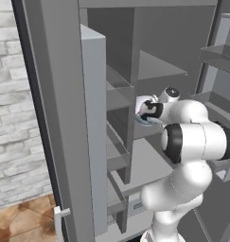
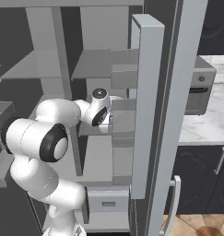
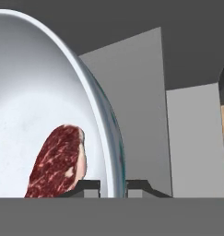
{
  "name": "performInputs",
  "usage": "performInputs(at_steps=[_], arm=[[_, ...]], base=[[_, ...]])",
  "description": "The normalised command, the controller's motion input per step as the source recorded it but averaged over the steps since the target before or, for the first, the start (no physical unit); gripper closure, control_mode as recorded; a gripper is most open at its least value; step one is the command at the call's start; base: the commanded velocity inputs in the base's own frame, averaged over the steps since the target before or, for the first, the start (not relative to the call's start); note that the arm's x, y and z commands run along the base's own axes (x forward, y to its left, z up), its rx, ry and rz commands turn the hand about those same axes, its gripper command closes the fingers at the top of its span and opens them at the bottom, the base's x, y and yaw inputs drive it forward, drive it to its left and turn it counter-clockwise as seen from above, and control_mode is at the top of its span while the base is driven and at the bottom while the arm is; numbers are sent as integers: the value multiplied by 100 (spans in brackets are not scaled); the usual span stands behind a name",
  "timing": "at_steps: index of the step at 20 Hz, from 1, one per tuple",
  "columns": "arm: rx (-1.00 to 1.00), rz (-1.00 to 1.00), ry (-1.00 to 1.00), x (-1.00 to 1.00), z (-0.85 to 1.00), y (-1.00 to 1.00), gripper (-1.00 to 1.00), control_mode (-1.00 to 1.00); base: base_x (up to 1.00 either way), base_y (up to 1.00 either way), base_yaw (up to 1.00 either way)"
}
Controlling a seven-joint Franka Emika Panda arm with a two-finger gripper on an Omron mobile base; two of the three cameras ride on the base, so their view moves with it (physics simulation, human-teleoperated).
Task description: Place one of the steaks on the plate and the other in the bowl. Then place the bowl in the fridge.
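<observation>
While standing open with grey shelves bared, fridge (image 1: 149, 71) takes in the white arm (image 1: 192, 142), reaching over a middle shelf. Deep white bowl (image 3: 35, 92) held inside the fridge, rim pinched between the closed-down gripper (image 3: 113, 186) fingers. Steak (image 3: 58, 161) lying in the bowl against its wall.

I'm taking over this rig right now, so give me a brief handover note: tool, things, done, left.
Tool: shut on the bowl, clamping its rim.
Steak: lying inside the bowl.
Bowl: carried at the open fridge, by the middle shelves.
Done: one steak in the bowl, and the bowl brought to the fridge.
Left: set the bowl on a shelf, release, withdraw. The plate and other steak cannot be checked from here.
</observation>
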Motion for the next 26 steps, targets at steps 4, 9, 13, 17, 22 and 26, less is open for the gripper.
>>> performInputs(at_steps=[4,9,13,17,22,26], arm=[[0,0,1,43,-29,0,100,-100],[0,0,2,37,-30,0,100,-100],[0,1,0,20,-8,0,100,-100],[0,1,0,18,-10,0,-100,-100],[0,0,-2,6,-12,0,-100,-100],[0,0,-8,0,-9,1,-100,-100]], base=[[0,0,0],[0,0,0],[0,0,0],[0,0,0],[0,0,0],[0,0,0]])
